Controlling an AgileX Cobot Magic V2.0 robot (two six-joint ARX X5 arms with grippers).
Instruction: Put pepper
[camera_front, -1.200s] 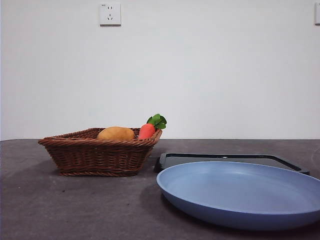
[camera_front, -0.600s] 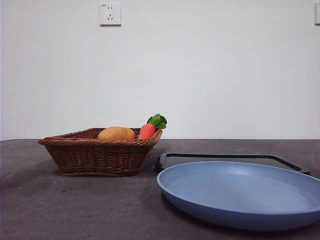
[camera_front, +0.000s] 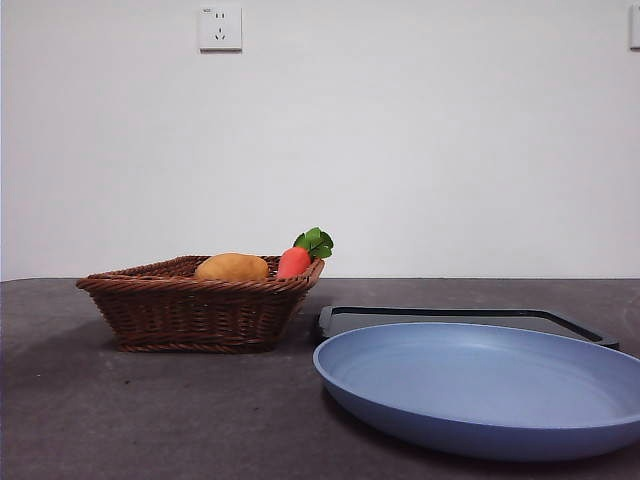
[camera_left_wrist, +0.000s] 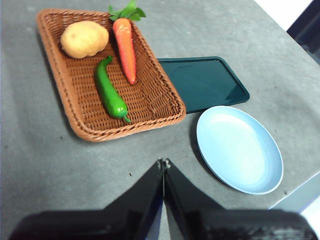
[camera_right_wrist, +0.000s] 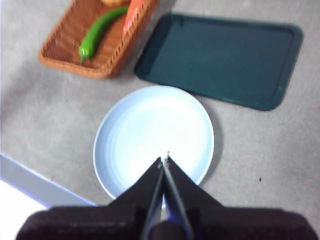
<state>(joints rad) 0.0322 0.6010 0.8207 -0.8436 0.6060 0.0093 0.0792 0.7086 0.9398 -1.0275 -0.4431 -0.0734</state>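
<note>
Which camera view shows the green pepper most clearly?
The left wrist view: the pepper lies whole in the basket. The right wrist view shows it blurred near the edge. The front view hides it behind the basket wall.

grey table (camera_left_wrist: 40, 160), basket (camera_left_wrist: 75, 125), tray (camera_left_wrist: 205, 82), plate (camera_left_wrist: 239, 148)

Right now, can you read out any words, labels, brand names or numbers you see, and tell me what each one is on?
No readable text in any view.
Wall socket: a tiny mark at its top corner, too small to read.
Wicker basket, blue plate, dark tray: no labels.
</note>
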